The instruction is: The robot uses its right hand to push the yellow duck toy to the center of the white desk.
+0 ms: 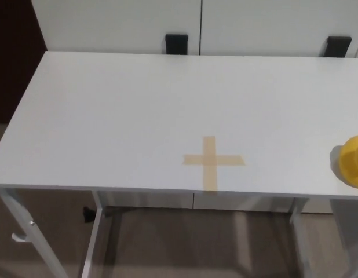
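Seen from the head camera: a white desk [109, 116] filling most of the frame, its top bare apart from two things. Near the front edge, a little right of the middle, a cross of tan tape [213, 160] stuck flat on the surface. Far to the right, cut off by the picture's edge, the yellow duck toy [353, 162], resting on the desk top close to the front edge and well apart from the tape cross; only a rounded yellow part visible, casting a faint shadow to its left. Neither robot hand anywhere in view, left or right, so impossible to tell whether spread or closed. Behind the desk, a pale wall or cabinet front with two black fittings [176, 43] at its lower edge. Below the desk top, white metal legs [28, 231] over a brownish floor [225, 243].
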Available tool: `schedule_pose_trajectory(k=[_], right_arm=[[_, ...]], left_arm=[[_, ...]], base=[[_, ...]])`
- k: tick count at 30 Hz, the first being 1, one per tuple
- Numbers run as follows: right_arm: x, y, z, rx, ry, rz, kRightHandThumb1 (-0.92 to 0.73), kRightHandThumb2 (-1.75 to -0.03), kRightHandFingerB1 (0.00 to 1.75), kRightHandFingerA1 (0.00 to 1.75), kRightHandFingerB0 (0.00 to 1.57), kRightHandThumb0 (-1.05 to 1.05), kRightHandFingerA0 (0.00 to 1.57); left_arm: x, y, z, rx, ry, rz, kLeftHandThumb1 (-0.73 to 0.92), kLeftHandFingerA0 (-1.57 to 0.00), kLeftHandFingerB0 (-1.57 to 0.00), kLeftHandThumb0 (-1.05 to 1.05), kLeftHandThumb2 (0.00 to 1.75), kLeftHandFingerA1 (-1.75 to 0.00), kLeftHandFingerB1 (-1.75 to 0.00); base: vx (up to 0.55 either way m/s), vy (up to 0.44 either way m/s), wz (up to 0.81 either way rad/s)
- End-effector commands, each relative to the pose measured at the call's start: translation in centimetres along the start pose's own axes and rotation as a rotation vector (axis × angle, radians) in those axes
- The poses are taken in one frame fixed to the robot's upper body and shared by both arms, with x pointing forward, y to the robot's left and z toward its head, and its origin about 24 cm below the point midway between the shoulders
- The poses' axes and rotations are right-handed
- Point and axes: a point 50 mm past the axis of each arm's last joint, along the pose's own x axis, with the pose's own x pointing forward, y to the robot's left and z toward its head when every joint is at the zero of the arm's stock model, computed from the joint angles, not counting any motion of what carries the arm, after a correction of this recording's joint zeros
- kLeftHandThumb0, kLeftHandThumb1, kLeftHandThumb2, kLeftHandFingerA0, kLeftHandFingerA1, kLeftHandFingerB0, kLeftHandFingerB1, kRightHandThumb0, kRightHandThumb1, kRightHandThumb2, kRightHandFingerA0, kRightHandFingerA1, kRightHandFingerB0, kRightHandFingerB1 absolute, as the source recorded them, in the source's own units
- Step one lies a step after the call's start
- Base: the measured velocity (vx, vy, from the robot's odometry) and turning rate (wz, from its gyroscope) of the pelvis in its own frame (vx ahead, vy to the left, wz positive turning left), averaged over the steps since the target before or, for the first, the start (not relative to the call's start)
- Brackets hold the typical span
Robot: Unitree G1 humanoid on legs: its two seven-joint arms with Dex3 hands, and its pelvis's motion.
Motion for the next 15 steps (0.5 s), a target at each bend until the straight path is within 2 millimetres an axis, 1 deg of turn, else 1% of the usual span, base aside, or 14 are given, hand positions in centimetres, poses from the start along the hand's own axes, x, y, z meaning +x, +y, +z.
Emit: schedule_pose_trajectory(k=[1,3,4,5,6,7,8,9,10,11,12,13,15], right_arm=[[0.2,-1.9,1.6,0.118,-0.102,-0.112,-0.65,-0.59,0.45,0.62,0.59,-0.24,0.68],[0.4,-1.9,1.9,0.134,-0.109,-0.114,-0.65,-0.59,0.45,0.62,0.59,-0.24,0.68],[0.9,-2.8,4.3,0.222,-0.178,-0.163,-0.71,-0.61,0.45,0.7,0.32,-0.49,0.26],[1.2,-3.5,5.9,0.278,-0.228,-0.185,-0.73,-0.61,0.47,0.71,0.21,-0.56,0.09],[1.2,-3.8,6.6,0.302,-0.253,-0.187,-0.73,-0.61,0.47,0.71,0.21,-0.56,0.09],[1.4,-4.3,8.0,0.334,-0.291,-0.206,-0.53,-1.07,0.52,0.59,0.0,-0.37,0.06],[1.4,-5.0,10.2,0.376,-0.348,-0.235,-0.6,-0.96,0.49,0.53,0.06,-0.75,0.0],[1.4,-5.3,11.3,0.393,-0.374,-0.248,-0.6,-0.96,0.49,0.53,0.06,-0.75,0.0],[1.4,-5.7,13.3,0.415,-0.429,-0.25,-0.63,-1.01,0.47,0.51,0.05,-0.8,0.0],[1.2,-6.2,15.7,0.441,-0.493,-0.251,-0.63,-1.01,0.47,0.51,0.05,-0.8,0.0],[0.9,-6.4,17.3,0.448,-0.536,-0.252,-0.84,-0.66,0.49,0.64,0.06,-0.85,0.0],[0.7,-6.4,18.3,0.456,-0.567,-0.253,-0.44,-1.06,0.52,0.55,0.0,-0.4,0.02],[-0.2,-5.9,21.6,0.45,-0.679,-0.228,-0.46,-1.07,0.52,0.56,0.0,-0.4,0.03]], left_arm=[[-0.2,0.7,-0.7,-0.001,0.035,-0.013,0.6,-0.59,-0.68,-0.36,0.73,-0.92,-0.77],[-0.2,0.8,-0.6,-0.003,0.032,-0.011,0.6,-0.59,-0.68,-0.36,0.73,-0.92,-0.77],[-0.2,0.7,-0.6,-0.005,0.034,-0.013,0.61,-0.59,-0.67,-0.35,0.74,-0.9,-0.75],[-0.2,0.7,-0.6,-0.004,0.035,-0.015,0.59,-0.61,-0.68,-0.35,0.76,-0.94,-0.76],[-0.2,0.7,-0.6,-0.002,0.035,-0.015,0.59,-0.61,-0.68,-0.35,0.76,-0.94,-0.76],[-0.2,0.7,-0.5,-0.003,0.032,-0.016,0.59,-0.61,-0.7,-0.34,0.77,-0.95,-0.79],[-0.2,0.6,-0.3,-0.005,0.028,-0.016,0.58,-0.57,-0.72,-0.35,0.75,-0.92,-0.8],[-0.2,0.7,-0.2,-0.006,0.027,-0.014,0.58,-0.57,-0.72,-0.35,0.75,-0.92,-0.8],[-0.2,0.7,-0.3,-0.013,0.028,-0.013,0.58,-0.58,-0.71,-0.31,0.74,-0.9,-0.76],[-0.2,0.7,-0.3,-0.021,0.029,-0.012,0.58,-0.58,-0.71,-0.31,0.74,-0.9,-0.76],[-0.2,0.7,-0.2,-0.018,0.025,-0.009,0.58,-0.51,-0.72,-0.32,0.76,-0.88,-0.77],[-0.1,0.7,-0.1,-0.018,0.024,-0.007,0.59,-0.51,-0.71,-0.3,0.77,-0.86,-0.73],[-0.2,0.7,-0.2,-0.014,0.026,-0.011,0.59,-0.51,-0.72,-0.32,0.76,-0.83,-0.73]], base=[[0.0,0.0,0.0],[0.0,0.0,0.0],[0.0,0.0,0.0],[0.0,0.0,0.0],[0.0,0.0,0.0],[-0.02,0.001,-0.07],[0.0,0.0,0.0],[0.0,0.0,0.0],[0.0,0.0,0.0],[0.0,0.0,0.0],[0.0,0.0,0.0],[0.0,0.0,0.0],[0.01,-0.003,0.05]])
